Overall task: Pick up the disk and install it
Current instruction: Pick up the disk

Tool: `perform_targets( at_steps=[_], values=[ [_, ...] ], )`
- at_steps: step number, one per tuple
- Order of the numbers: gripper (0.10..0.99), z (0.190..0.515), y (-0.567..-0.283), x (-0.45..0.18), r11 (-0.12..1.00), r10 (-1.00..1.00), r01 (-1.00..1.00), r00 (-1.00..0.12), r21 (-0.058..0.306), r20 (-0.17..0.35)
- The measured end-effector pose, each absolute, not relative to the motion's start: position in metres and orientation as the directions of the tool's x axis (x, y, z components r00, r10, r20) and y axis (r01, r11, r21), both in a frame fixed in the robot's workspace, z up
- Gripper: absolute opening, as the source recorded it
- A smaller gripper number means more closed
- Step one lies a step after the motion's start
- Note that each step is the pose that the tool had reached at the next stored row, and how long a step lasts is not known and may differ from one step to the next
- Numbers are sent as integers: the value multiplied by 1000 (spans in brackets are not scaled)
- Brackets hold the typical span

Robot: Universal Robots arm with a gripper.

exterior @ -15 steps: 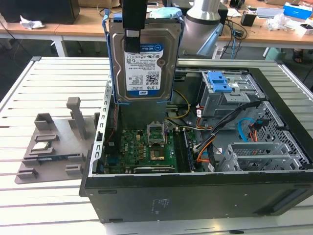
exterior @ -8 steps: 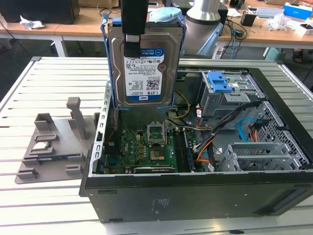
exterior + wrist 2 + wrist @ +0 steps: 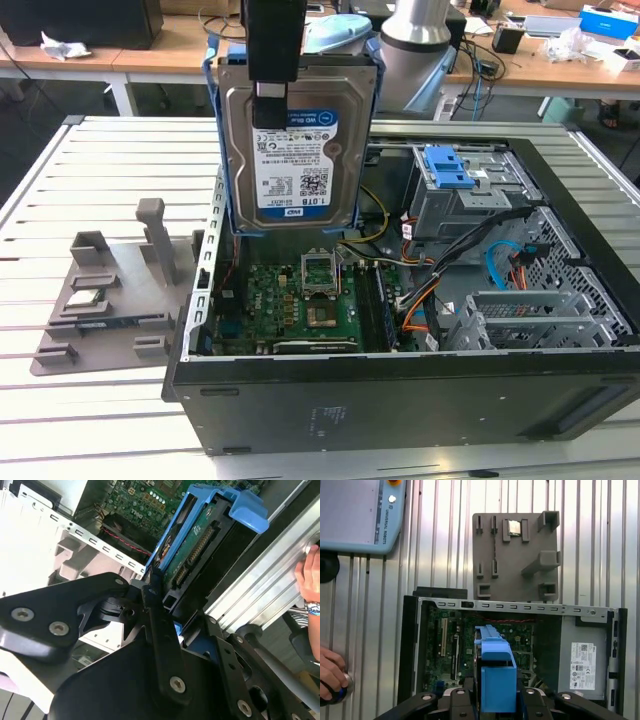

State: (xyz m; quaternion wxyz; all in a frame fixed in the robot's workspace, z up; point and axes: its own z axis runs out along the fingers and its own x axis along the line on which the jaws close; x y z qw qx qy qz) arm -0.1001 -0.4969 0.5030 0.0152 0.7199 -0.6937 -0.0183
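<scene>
The gripper is clamping the disk from above, fingers clenched on its upper edge, and is holding it upright over the open computer case, with the label facing the exterior view. The disk's long axis is running vertically, straight down from the fingers. It is hanging above the motherboard, toward the exterior view's left of the case. The drive cage with its blue latch is lying well apart, to the exterior view's right. A grey fixture tray is sitting just beside the case on the slatted table, and a person's hand is resting on the table apart from the case. The drive is hiding the finger behind it, and the cage's opening is proving hard to make out
</scene>
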Motion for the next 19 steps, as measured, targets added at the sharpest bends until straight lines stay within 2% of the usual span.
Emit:
perform_targets(
  at_steps=[19],
  values=[
    [365, 503, -539, -100, -37, -999, -998, 37, 47, -4]
  ],
)
